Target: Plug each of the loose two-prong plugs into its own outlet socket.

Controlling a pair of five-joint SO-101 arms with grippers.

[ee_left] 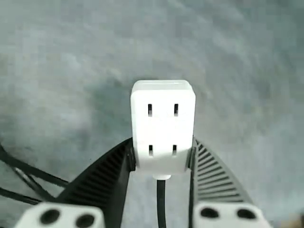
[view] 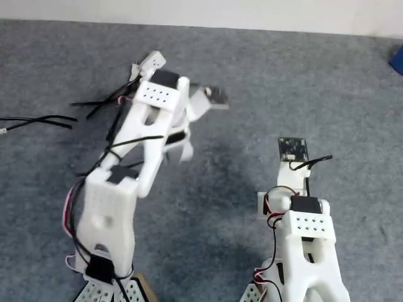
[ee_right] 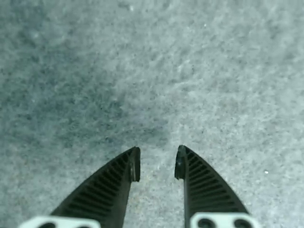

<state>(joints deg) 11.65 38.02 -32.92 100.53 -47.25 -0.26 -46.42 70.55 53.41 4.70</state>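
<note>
Gripping the white outlet by its sides, slots facing the wrist and long axis pointing outward, the left gripper holds it over the carpet; the right gripper hangs released, black cables lying nearer the left arm.

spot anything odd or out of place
Nothing damaged or spilled. Mildly odd: the outlet block sits clamped in the left end effector with all four slots empty, while black cords lie loose on the carpet. The right end effector is open, empty.
</note>
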